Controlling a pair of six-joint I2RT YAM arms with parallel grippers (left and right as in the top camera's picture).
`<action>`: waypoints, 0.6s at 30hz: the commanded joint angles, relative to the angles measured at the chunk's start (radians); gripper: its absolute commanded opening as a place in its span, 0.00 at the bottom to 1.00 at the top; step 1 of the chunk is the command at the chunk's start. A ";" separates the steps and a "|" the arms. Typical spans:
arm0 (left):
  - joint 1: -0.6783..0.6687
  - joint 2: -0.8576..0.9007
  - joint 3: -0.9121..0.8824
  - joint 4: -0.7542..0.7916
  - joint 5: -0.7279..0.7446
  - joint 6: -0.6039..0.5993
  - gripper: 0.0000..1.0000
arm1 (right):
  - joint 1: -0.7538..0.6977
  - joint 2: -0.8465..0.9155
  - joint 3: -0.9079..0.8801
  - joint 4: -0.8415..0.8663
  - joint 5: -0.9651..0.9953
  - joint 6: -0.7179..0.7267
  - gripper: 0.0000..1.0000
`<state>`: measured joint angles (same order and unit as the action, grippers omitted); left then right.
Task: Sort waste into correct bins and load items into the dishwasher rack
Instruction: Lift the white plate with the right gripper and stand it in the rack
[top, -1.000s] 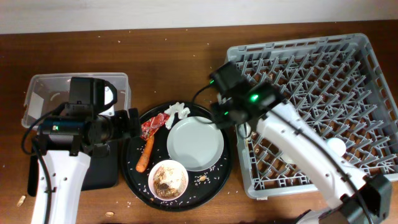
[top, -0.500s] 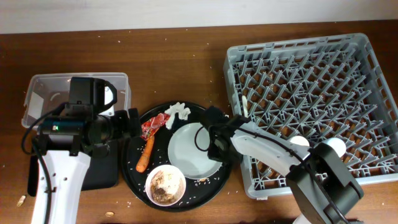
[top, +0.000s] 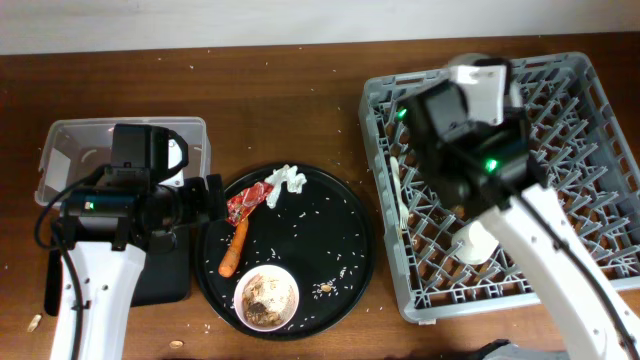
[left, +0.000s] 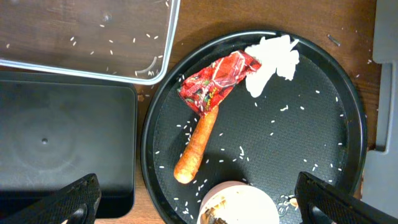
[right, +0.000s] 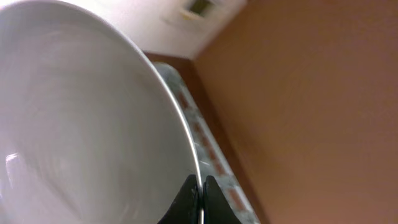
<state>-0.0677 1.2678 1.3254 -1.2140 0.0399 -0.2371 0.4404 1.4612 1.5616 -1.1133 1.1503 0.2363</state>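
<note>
My right gripper (right: 200, 193) is shut on the rim of the white plate (right: 81, 124) and holds it on edge over the back left of the grey dishwasher rack (top: 560, 150); the plate shows in the overhead view (top: 485, 85). My left gripper (left: 199, 205) is open and empty above the round black tray (left: 311, 124). On that tray lie the red wrapper (left: 214, 81), white tissue (left: 273, 59), orange carrot stick (left: 196, 146) and a small white bowl (top: 266, 295) with brown scraps. A pale cup (top: 478, 240) and a white fork (top: 400, 185) are in the rack.
The clear tub (top: 70, 150) stands at the far left, and the shallow black rectangular tray (top: 165, 275) lies in front of it under my left arm. Rice grains are scattered over the round tray. Crumbs dot the wooden table (top: 300, 90).
My right gripper has taken the white plate off the round black tray and carried it up and right over the rack. The bowl shifted slightly left. My left arm has not moved.
</note>
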 joint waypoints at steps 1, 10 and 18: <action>0.005 -0.009 0.000 0.000 -0.011 -0.013 0.99 | -0.132 0.101 0.007 0.056 0.050 -0.023 0.04; 0.005 -0.009 0.000 0.001 -0.011 -0.013 0.99 | -0.150 0.400 0.008 0.119 0.114 -0.040 0.04; 0.005 -0.009 0.000 0.001 -0.011 -0.013 0.99 | -0.192 -0.124 0.179 -0.112 -0.735 0.125 0.69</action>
<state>-0.0677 1.2678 1.3258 -1.2110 0.0395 -0.2371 0.2493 1.5463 1.6703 -1.1465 0.7666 0.2348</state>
